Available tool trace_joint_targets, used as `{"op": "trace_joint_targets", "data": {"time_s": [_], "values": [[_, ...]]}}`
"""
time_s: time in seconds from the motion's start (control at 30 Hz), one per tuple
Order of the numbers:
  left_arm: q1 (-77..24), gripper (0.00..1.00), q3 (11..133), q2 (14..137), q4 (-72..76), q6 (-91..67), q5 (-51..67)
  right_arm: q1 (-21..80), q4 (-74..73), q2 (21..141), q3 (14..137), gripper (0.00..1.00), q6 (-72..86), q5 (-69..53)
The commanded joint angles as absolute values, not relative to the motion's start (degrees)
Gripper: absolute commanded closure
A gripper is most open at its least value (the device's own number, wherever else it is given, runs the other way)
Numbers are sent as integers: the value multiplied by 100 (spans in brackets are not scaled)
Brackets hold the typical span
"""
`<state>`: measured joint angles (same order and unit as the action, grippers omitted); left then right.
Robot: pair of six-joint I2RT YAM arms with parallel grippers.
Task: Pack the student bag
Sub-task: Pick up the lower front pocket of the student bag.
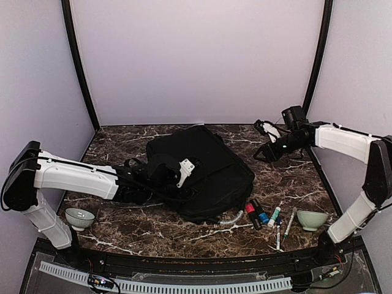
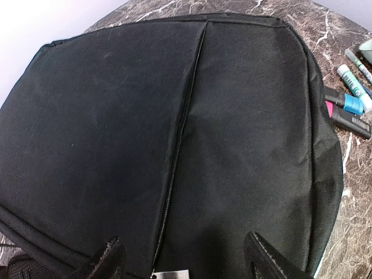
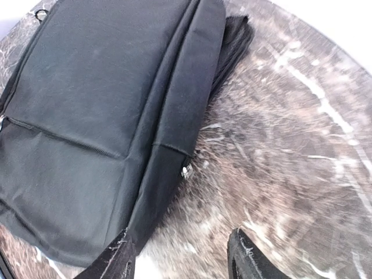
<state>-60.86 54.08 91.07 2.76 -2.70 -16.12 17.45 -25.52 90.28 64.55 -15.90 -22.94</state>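
The black student bag (image 1: 208,174) lies flat in the middle of the marble table. My left gripper (image 1: 184,174) hovers open over its left part. In the left wrist view the bag (image 2: 174,128) fills the frame, a zipper line runs down its middle, and a metal zipper pull (image 2: 168,274) sits between my open fingers (image 2: 110,261). My right gripper (image 1: 265,154) is open and empty above the table just right of the bag. In the right wrist view the bag (image 3: 99,110) lies to the left, with a small metal pull (image 3: 187,171) at its edge.
Several markers and pens (image 1: 266,215) lie in front of the bag's right corner; they also show in the left wrist view (image 2: 349,107). A pale green bowl (image 1: 79,217) stands front left and another (image 1: 311,219) front right. A grey loop (image 1: 229,218) pokes out from the bag's front edge.
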Motion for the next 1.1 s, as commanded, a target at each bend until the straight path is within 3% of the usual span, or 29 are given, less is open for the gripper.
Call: {"op": "trace_joint_targets", "data": {"time_s": [0.0,0.33,0.53,0.67,0.77,1.07], "values": [[-5912,28,5677,9041,-213,-467,-1849,1659,-3295,8396,6169,45,-2179,-2033],[-5515,25,6779,9915,-789,847,-1344,1706,-3945,7041,5379,43,-3050,-2328],[-5459,25,7671,10739,-1279,1318,-1195,2283,-4127,7099,5059,44,-3583,-2318],[-5449,29,8072,11087,-1517,1335,-1712,2691,-3885,7165,4751,45,-3636,-2273],[-5414,38,8053,11160,-1345,1434,-2359,2836,-3773,7297,4739,45,-3662,-2341],[-5013,96,8162,10783,-888,1423,-2230,3473,-3650,7687,4762,50,-3844,-1979]]}}
